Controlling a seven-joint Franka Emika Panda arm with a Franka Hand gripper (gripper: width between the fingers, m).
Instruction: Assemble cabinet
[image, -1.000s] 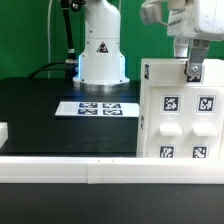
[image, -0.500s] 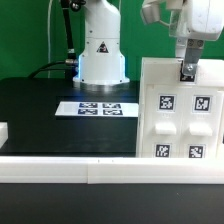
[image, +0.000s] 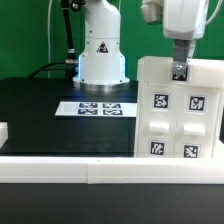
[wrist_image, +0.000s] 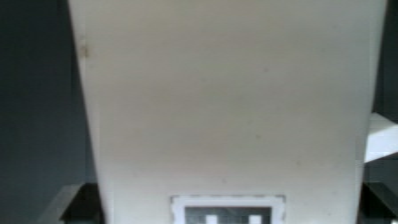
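The cabinet (image: 178, 110) fills the right side of the exterior view, a tall white box standing upright on the black table (image: 40, 115), its right edge cut off by the frame. Its front shows four square black-and-white tags and two raised knobbed door panels between them. From the wrist camera the same cabinet (wrist_image: 222, 100) is only a broad pale slab running down the middle of the picture, with part of one tag showing at the lower edge; none of the doors or knobs can be seen there.

The robot's white base (image: 100, 50) stands at the upper middle of the exterior view, on the far part of the table. In front of it, at the centre of the frame, the marker board (image: 98, 108) lies flat on the black surface, its right end reaching the cabinet's left side. A white rail (image: 60, 168) crosses the foreground along the lower part of the frame.

The gripper (image: 179, 70) comes down from the upper right corner onto the cabinet's top edge. Its fingers sit at that edge and seem to pinch the top wall, but the contact is too small and blurred to be sure, so I cannot tell whether it has a firm hold.
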